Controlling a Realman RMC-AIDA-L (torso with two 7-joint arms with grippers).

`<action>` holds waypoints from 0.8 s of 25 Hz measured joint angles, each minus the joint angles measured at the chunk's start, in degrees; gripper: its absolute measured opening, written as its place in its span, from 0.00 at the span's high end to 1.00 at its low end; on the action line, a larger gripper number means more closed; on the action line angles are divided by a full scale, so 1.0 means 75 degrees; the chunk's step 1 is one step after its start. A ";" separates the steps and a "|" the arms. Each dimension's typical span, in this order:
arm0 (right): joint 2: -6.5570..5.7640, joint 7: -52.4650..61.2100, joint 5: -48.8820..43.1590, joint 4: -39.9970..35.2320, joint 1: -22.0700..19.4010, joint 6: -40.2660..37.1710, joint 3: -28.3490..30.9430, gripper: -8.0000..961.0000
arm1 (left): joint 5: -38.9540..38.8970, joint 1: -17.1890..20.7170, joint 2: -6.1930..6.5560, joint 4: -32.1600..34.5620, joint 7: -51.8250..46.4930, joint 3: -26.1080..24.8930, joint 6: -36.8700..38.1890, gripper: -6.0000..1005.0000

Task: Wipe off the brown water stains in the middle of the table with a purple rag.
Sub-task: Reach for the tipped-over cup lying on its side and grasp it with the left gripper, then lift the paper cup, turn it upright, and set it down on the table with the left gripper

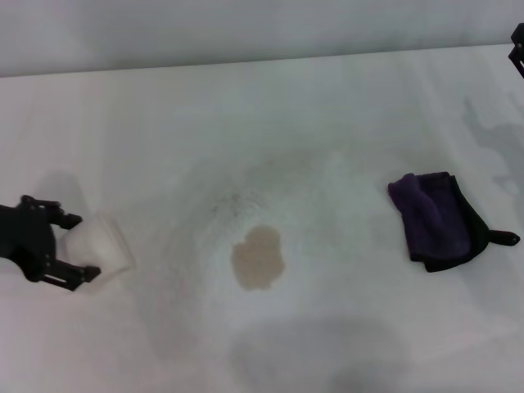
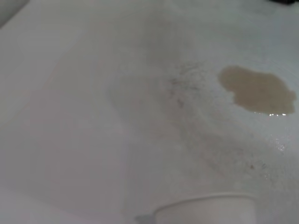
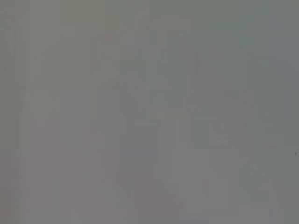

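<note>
Brown spill mid-bench, purple rag lying off to my right, paper cup between the open fingers of my left gripper.

My left gripper (image 1: 74, 246) sits at the left edge of the bench (image 1: 270, 106) with its two fingers spread around a white paper cup (image 1: 102, 244), one finger on each side of it and the cup lying tilted between them; the cup's rim also shows in my left wrist view (image 2: 205, 205). The brown water stains (image 1: 258, 258) form one tan blotch in the middle of the bench, just below a patch of faint grey speckles (image 1: 233, 203). The purple rag (image 1: 438, 219) lies folded well to the right of the blotch, on top of a black object with a handle. My right gripper (image 1: 517, 45) only shows as a dark sliver at the far right edge, and I cannot tell how its fingers stand.
</note>
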 joint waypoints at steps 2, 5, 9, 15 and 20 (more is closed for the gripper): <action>0.0000 0.0000 0.0000 -0.0004 0.0000 0.0008 0.0000 0.14 | 0.0003 -0.0067 -0.0037 -0.0209 0.0048 0.0180 -0.0174 0.14; 0.0000 0.0001 0.0000 -0.0005 0.0000 0.0011 0.0024 0.14 | 0.0012 -0.0102 -0.0101 -0.0376 0.0104 0.0360 -0.0448 0.14; 0.0000 0.0001 0.0001 -0.0014 0.0000 0.0012 0.0032 0.14 | 0.0134 -0.0123 -0.0191 -0.0498 0.0144 0.0427 -0.0713 0.15; -0.0006 0.0001 0.0010 -0.0029 0.0000 0.0011 0.0033 0.14 | 0.0035 -0.0098 -0.0293 -0.0482 0.0354 0.0360 -0.0855 0.17; -0.0010 0.0001 0.0011 -0.0031 0.0000 0.0012 0.0023 0.14 | -0.0504 -0.0007 -0.0330 -0.0436 0.0558 0.0348 -0.0863 0.18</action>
